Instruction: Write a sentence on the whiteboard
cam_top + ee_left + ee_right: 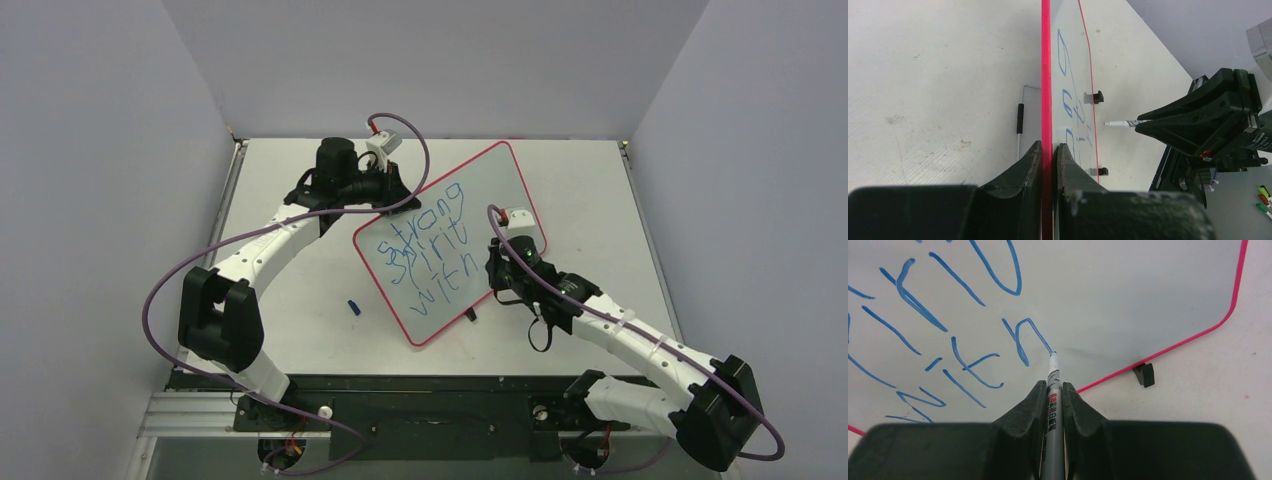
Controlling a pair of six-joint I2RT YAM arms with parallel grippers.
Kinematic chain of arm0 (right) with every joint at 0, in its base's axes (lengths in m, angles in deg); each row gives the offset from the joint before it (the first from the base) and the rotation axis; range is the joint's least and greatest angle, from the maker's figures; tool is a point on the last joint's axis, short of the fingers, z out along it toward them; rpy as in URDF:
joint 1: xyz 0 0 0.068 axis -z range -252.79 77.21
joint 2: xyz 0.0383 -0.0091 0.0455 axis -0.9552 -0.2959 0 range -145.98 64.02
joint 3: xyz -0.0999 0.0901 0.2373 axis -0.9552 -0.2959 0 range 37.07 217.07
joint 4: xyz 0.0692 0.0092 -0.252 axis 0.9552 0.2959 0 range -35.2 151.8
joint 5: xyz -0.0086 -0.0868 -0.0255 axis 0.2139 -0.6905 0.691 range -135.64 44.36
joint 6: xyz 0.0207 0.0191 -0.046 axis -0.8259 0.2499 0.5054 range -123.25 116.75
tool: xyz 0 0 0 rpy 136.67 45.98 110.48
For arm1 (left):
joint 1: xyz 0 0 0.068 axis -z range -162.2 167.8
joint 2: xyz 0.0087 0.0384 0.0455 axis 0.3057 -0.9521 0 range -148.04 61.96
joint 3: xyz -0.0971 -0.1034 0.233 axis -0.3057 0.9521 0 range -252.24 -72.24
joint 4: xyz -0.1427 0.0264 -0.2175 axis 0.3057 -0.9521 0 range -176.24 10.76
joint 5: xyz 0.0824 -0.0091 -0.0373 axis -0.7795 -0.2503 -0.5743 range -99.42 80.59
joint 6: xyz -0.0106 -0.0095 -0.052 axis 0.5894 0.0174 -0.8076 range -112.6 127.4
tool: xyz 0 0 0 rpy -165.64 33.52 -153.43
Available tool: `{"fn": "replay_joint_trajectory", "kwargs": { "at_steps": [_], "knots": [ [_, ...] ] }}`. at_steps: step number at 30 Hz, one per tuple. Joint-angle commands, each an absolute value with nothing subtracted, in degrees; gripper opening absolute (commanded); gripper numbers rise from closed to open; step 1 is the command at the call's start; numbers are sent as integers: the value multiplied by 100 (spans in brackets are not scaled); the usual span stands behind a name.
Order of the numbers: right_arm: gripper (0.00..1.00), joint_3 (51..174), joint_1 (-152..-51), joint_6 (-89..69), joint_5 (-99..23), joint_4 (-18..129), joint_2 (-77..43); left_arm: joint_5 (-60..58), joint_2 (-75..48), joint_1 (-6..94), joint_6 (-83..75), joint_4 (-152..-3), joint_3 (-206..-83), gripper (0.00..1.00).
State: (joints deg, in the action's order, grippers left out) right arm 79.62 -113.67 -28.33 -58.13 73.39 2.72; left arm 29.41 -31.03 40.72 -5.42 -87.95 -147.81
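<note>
The whiteboard point(500, 185) stands tilted mid-table, red-rimmed, with the sentence point(425, 245) in blue marker letters on three lines; the last line reads "with". My left gripper point(393, 203) is shut on the board's upper left rim, and the left wrist view shows that red rim point(1046, 75) pinched between the fingers of the left gripper point(1049, 145). My right gripper point(1053, 385) is shut on a grey marker point(1052, 397). The marker's white tip hovers over the board point(1148, 295) at the foot of the "h" point(1023, 337). From above, the right gripper point(497, 268) sits at the board's right edge.
A small blue cap point(353, 307) lies on the table left of the board. A black clip point(1144, 374) props the board's lower edge, and a wire stand point(1020, 117) shows behind it. Grey walls close in on three sides.
</note>
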Motion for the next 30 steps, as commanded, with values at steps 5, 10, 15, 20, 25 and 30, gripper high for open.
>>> {"fn": "replay_joint_trajectory", "kwargs": {
  "at_steps": [5, 10, 15, 20, 25, 30],
  "knots": [
    [0, 8566, -11059, -2653, -5817, 7295, 151, 2941, -3002, 4232, 19, -8882, -14747, 0],
    [0, 8785, -10887, -2594, -5637, 7231, -56, 2935, -3006, 4232, 32, -8906, -14751, 0],
    [0, 8838, -10778, -2618, -5464, 7122, -214, 2927, -2961, 4236, 37, -8902, -14715, 0],
    [0, 8860, -10730, -2662, -5349, 7002, -397, 2942, -2906, 4236, 37, -8914, -14727, 0],
    [0, 8820, -10701, -2686, -5311, 6876, -509, 2921, -2884, 4241, 30, -8870, -14682, 0],
    [0, 8752, -10662, -2692, -5243, 6796, -625, 2921, -2916, 4241, 41, -8897, -14706, 0]
  ]
}}
